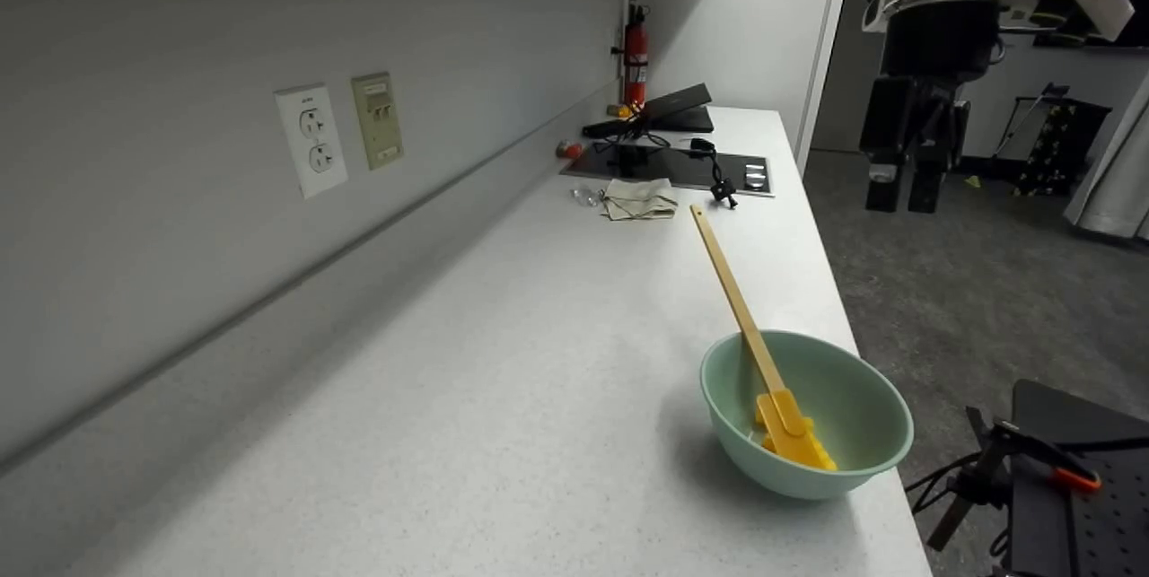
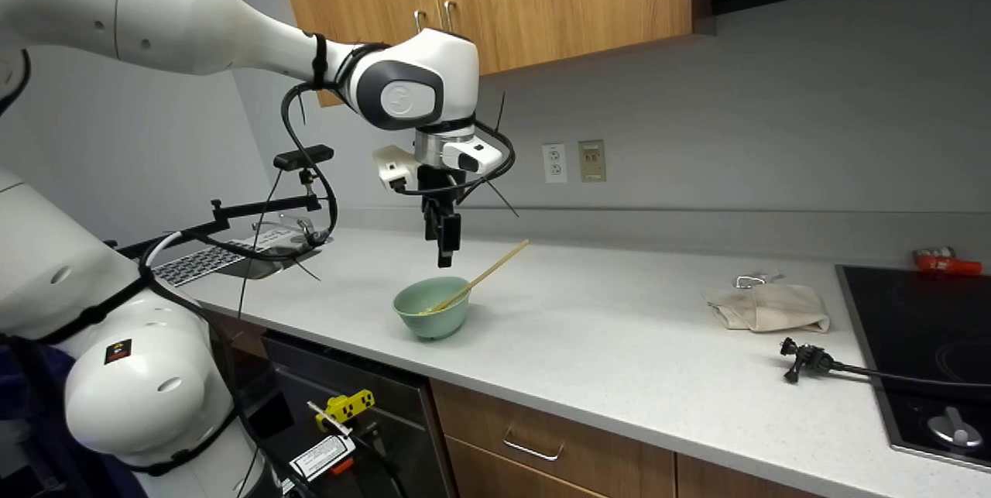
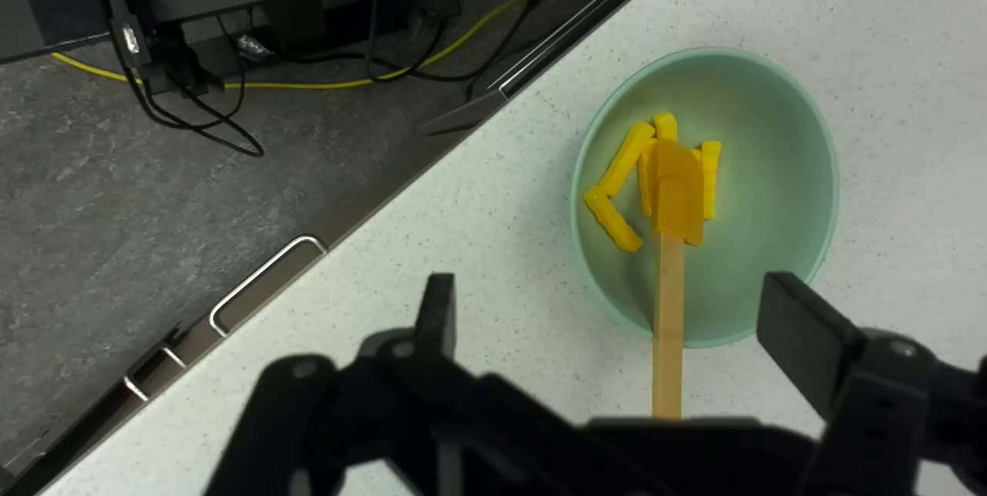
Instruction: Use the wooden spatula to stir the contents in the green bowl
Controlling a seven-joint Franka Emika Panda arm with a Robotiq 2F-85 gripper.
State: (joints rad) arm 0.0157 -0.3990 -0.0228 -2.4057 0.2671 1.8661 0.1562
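The pale mint-green bowl (image 1: 871, 397) stands near the counter's front edge; it also shows in an exterior view (image 2: 443, 325) and in the wrist view (image 3: 779, 249). The wooden spatula (image 1: 734, 294) leans in the bowl, its orange-yellow head down inside and its tan handle (image 2: 489, 273) sticking out over the rim. In the wrist view the handle (image 3: 668, 303) runs down until my gripper's body hides its end. The contents, several bright yellow pieces (image 3: 628, 156), lie on the bowl's bottom around and partly under the head. My gripper (image 3: 609, 284) is open and empty, pointing down above the bowl and handle (image 2: 447, 254).
A folded cloth (image 2: 770, 308), a black clamp on a cable (image 2: 809, 358) and a cooktop (image 2: 929, 343) are farther along the counter. A wall with outlets (image 1: 312, 139) runs behind it. A wooden cabinet (image 2: 557, 2) hangs above. A sink with a faucet is beyond the bowl.
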